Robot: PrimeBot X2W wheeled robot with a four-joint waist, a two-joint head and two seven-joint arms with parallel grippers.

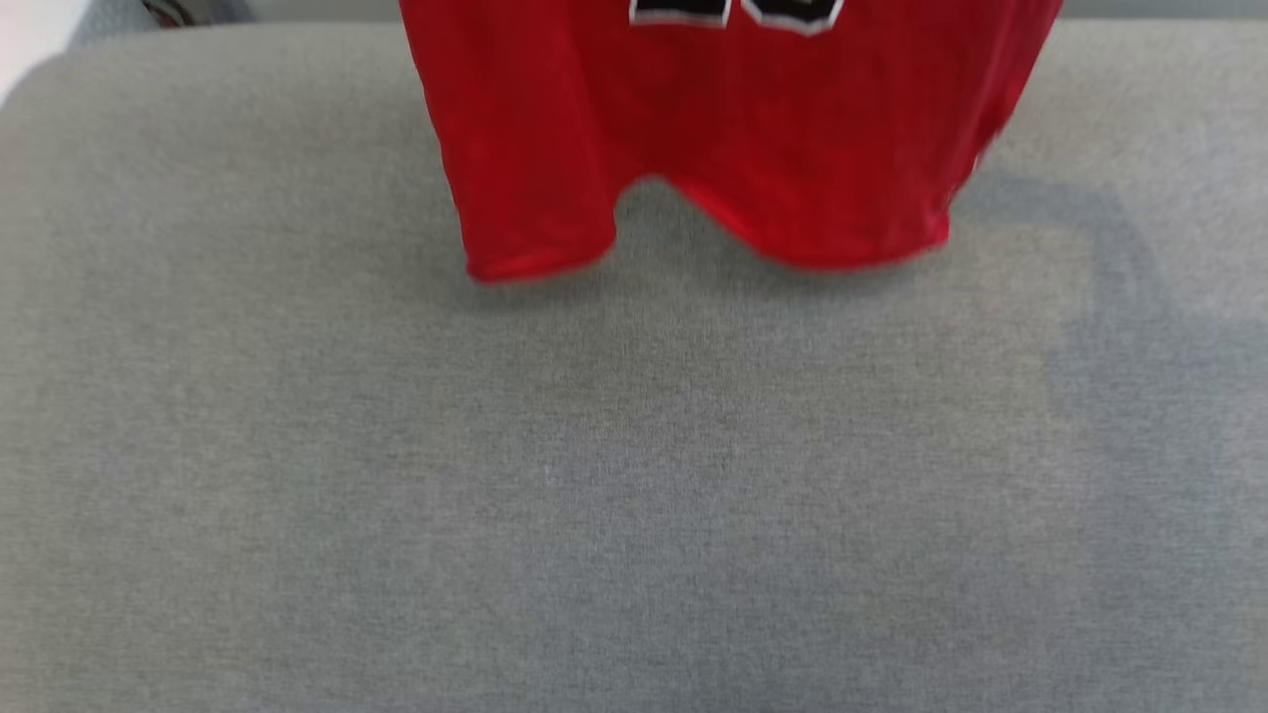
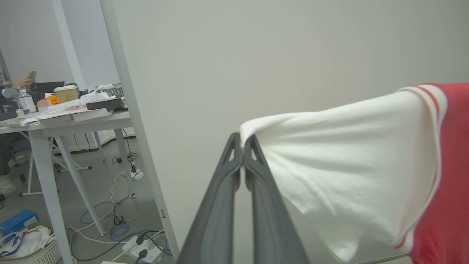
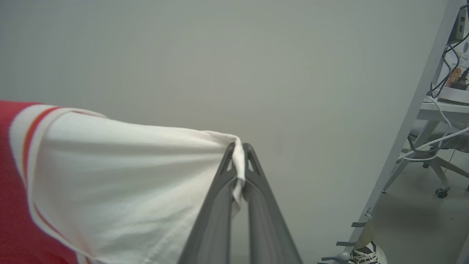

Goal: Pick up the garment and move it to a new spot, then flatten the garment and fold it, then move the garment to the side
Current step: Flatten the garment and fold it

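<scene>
Left tool (image 2: 242,146): jaws pinched shut on edge of white sleeve (image 2: 348,176). Right tool (image 3: 240,154): shut too, other sleeve (image 3: 121,176) caught between tips. Red jersey (image 1: 693,129) hangs spread between them, hem low over far part of grey cloth-covered bench (image 1: 634,495) – touching or not, cannot tell. Judgement: hold tools level and apart, land hem first, lay rest down without slack. Wrist views give grips, striped trim (image 2: 436,110) – head view gives hem, black number (image 1: 733,10), free bench nearer robot.

1. At bottom centre, the left gripper (image 2: 242,147) is formed of two long dark-grey fingers, tapered upward, a triangular cut-out near each tip.
2. The right gripper (image 3: 240,153) is shaped and coloured alike.
</scene>
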